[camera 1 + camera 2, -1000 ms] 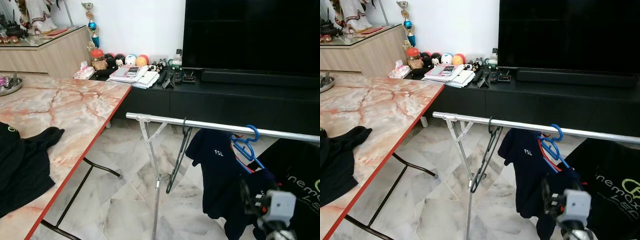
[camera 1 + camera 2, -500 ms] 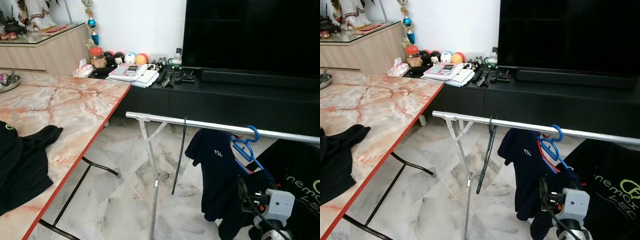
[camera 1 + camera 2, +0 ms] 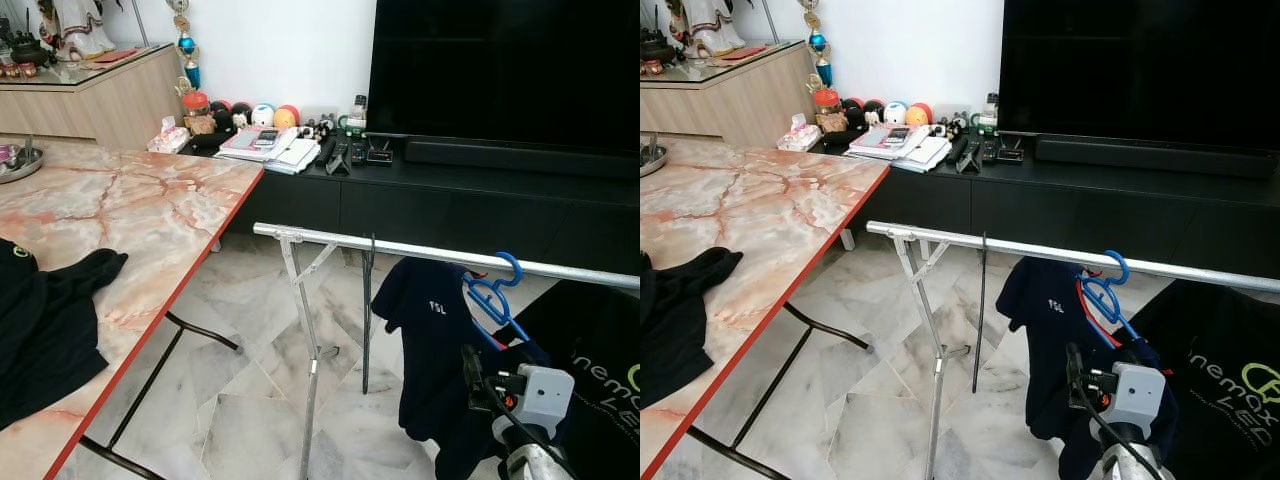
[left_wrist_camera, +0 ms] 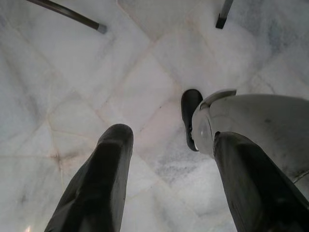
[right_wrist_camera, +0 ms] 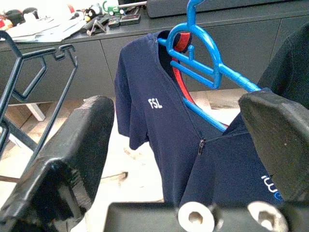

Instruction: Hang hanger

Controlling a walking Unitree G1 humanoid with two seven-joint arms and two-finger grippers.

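Observation:
A silver rail (image 3: 420, 250) of a drying rack runs across the middle. An empty black hanger (image 3: 367, 310) hangs on it, seen edge-on. To its right a blue hanger (image 3: 495, 292) on the same rail carries a navy shirt (image 3: 432, 350). My right gripper (image 3: 470, 362) is raised low at the right, just in front of the navy shirt. In the right wrist view it is open (image 5: 178, 116), with the blue hanger (image 5: 207, 58) and the black hanger (image 5: 43, 82) beyond its fingers and nothing held. My left gripper (image 4: 171, 137) hangs open over the marble floor.
A marble table with a red edge (image 3: 150, 210) stands at the left, with a black garment (image 3: 40, 330) on it. A black shirt with green lettering (image 3: 600, 350) hangs at the far right. Behind are a dark TV console (image 3: 450, 200) and the rack's leg (image 3: 310, 390).
The black hanger has swung on the rail from an angled view to edge-on. My right gripper has shifted left toward the navy shirt.

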